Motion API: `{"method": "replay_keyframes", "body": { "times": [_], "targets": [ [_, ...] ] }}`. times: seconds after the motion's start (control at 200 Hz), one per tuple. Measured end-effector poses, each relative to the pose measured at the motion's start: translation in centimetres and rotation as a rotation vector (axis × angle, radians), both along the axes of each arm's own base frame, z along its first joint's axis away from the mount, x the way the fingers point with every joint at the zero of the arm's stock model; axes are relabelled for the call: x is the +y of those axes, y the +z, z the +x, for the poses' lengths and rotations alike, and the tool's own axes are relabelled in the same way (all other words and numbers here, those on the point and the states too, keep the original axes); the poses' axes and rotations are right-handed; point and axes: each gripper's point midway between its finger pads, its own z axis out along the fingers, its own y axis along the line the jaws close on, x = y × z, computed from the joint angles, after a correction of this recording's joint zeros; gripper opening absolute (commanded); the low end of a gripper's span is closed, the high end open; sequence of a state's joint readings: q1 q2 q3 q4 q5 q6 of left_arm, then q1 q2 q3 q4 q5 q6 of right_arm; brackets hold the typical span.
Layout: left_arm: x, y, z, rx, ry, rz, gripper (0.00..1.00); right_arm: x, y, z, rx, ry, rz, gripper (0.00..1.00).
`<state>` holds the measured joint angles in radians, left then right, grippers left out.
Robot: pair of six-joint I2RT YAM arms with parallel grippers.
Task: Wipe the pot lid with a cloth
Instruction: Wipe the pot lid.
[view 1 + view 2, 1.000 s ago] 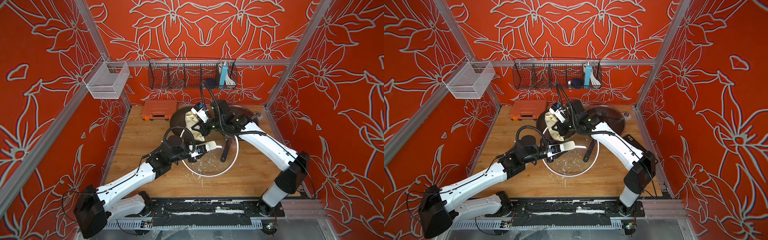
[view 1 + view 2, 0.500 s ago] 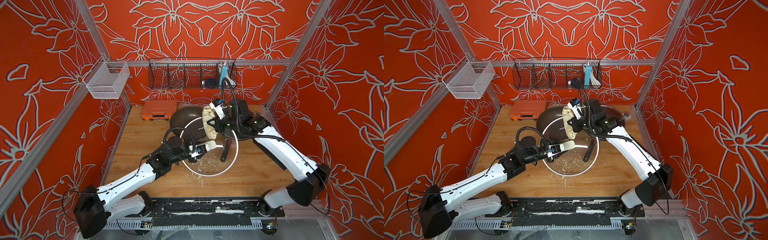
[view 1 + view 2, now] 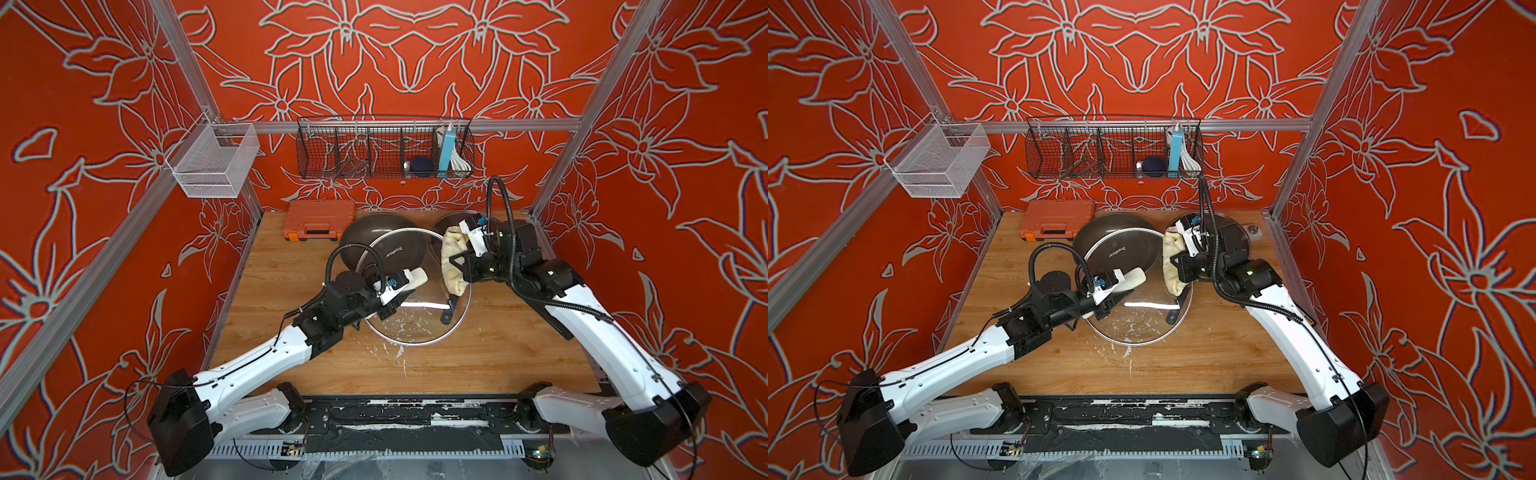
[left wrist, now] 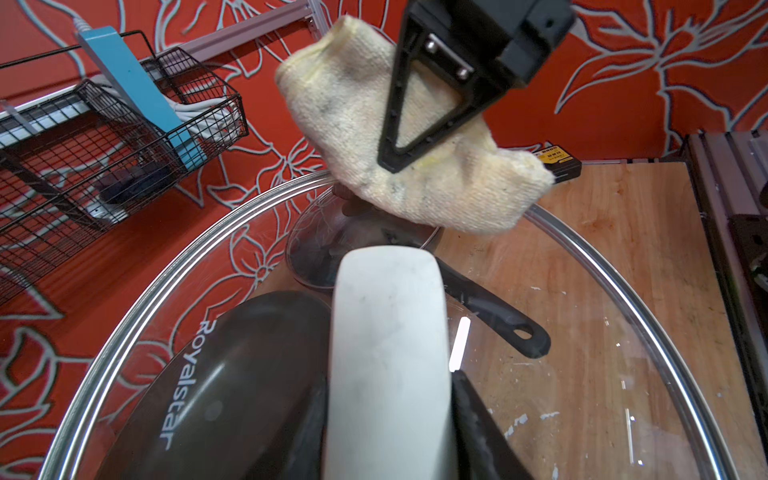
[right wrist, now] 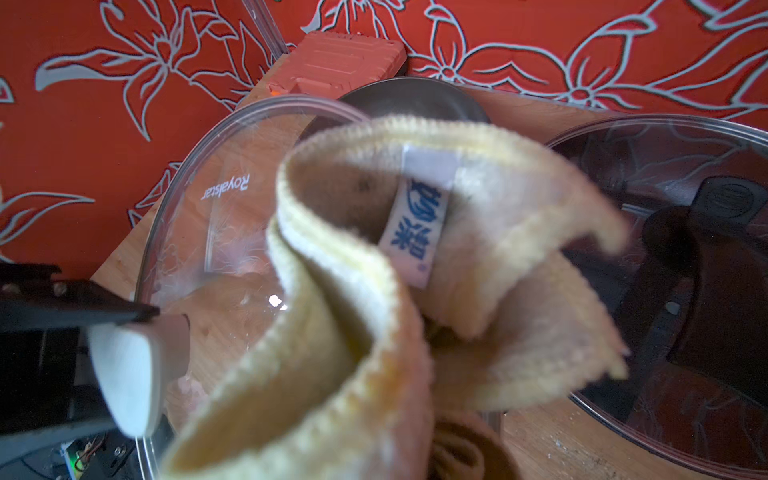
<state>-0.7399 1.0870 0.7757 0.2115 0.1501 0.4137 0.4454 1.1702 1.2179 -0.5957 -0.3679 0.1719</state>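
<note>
jaws of the left gripper (image 3: 398, 294) are closed around the white handle (image 3: 416, 276) of the pot lid (image 3: 424, 322). we see them holding this big glass lid tilted above the table (image 3: 519, 357). whether its near rim rests on the wood, we cannot tell. jaws of the right gripper (image 3: 456, 262) are clenched on the cloth (image 3: 451, 244), a cream yellow towel that hangs folded from them. its white label (image 5: 419, 232) with blue print shows in the right wrist view.

we take the dark pan (image 3: 376, 237) as our mark; it lies upside down at the back of the table. the lid is just in front of the pan and partly over it, so in both top views we see the pan's dome through the glass. the print royalstar (image 4: 185, 390) is on the glass. the cloth is just beside the pan, at the lid's rim on the side far from the left arm. if it touches the glass, we cannot tell. a black handle (image 3: 451, 309) lies in front of the pan, seen through the glass. an orange case (image 3: 320, 220) is just beside the pan, toward the back wall. a second glass lid (image 3: 446, 217) lies beside the pan, behind the cloth. white smears (image 3: 400, 353) mark the table in front of the pan.
</note>
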Motion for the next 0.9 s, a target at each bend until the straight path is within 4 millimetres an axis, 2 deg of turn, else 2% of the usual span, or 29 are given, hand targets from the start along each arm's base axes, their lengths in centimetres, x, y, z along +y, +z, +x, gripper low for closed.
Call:
{"method": "replay_keyframes", "body": {
  "times": [0.16, 0.54, 0.746, 0.901],
  "targets": [
    [0.2, 1.0, 1.2, 0.046, 0.069, -0.053, 0.0, 0.7, 0.2, -1.5, -0.006, 0.052, 0.011, 0.0],
    [0.7, 1.2, 3.4, 0.21, 0.219, -0.152, 0.0, 5.6, -1.1, -5.7, 0.017, 0.219, 0.031, 0.0],
    [1.0, 1.1, 4.3, 0.266, 0.285, -0.209, 0.0, 8.4, -1.4, -6.7, 0.033, 0.276, 0.06, 0.0],
    [1.1, 0.9, 4.6, 0.288, 0.307, -0.227, 0.0, 9.8, -1.7, -7.0, 0.041, 0.301, 0.071, 0.0]
  ]
}}
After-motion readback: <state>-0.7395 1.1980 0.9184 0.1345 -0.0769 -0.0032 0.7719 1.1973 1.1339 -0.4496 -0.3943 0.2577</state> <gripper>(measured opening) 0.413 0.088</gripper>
